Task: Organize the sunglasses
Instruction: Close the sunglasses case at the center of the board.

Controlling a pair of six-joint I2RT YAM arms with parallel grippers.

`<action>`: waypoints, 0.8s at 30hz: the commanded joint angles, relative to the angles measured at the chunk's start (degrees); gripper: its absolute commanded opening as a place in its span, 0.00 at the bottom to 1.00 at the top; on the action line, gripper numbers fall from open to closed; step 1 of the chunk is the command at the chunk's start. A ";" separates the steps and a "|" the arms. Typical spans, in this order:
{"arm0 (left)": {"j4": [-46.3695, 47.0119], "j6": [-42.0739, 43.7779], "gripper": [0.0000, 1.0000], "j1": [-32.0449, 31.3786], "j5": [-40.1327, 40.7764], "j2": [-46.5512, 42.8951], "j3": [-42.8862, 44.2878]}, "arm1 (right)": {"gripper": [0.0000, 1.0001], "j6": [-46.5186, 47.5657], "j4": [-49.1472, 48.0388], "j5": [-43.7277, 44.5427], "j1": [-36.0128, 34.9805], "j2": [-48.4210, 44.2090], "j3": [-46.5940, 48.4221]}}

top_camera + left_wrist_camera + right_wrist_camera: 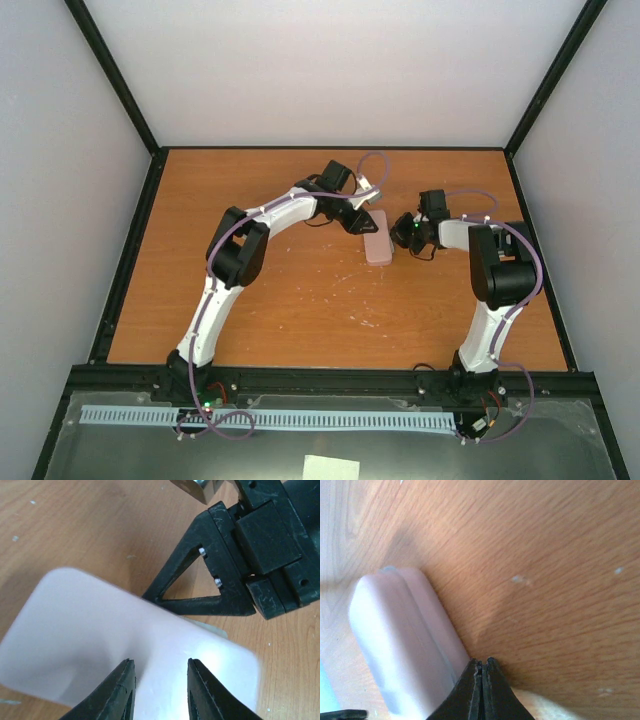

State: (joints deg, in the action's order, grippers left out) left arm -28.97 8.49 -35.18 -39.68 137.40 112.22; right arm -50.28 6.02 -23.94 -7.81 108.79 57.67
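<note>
Looks nearly done. Cannot see the sunglasses (likely tucked inside the shut pink case, middle of the top view). Shows the left gripper spread apart over it, the right gripper pinched together at its edge. Only needs letting go.

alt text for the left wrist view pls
A pink case lies on the wooden table, filling the lower frame. The left gripper hovers above it, black fingers slightly apart, while the right gripper, shut, reaches the case's far edge from the upper right.
</note>
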 commanded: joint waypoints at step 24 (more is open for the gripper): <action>4.08 -0.28 0.99 11.45 4.55 -17.01 -1.01 | 0.61 14.93 23.13 14.17 6.43 -15.14 7.99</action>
State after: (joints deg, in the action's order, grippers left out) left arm -28.40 8.88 -28.73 -37.69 128.81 110.26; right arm -41.23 22.65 -15.59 -2.48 98.37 61.43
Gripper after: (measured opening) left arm 0.993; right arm 0.445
